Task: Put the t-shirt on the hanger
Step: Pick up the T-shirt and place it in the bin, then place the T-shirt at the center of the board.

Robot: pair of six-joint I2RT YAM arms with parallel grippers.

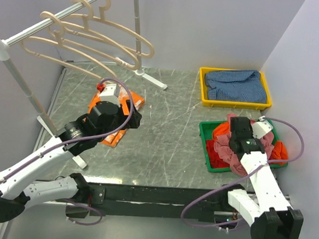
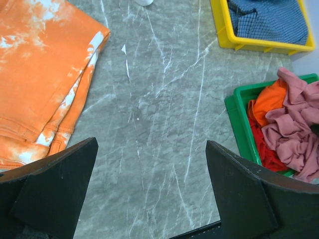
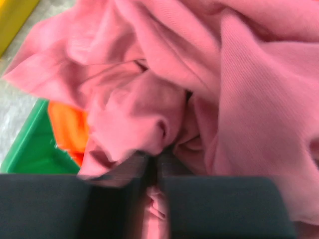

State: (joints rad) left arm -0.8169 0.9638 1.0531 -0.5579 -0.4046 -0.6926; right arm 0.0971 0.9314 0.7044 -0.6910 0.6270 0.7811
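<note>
t-shirt (image 1: 223,147) bunched in green bin (image 1: 206,139), right side, directly under right pincer (image 3: 153,172); jaws nearly closed, pinching pink fold. left pincer (image 2: 152,164) wide open, empty, over counter (image 2: 159,99). hanger (image 1: 99,41) far back-left, nearer left pincer.

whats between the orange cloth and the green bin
Nothing but bare grey table lies between the orange cloth and the green bin. The left wrist view shows that stretch plainly.
</note>
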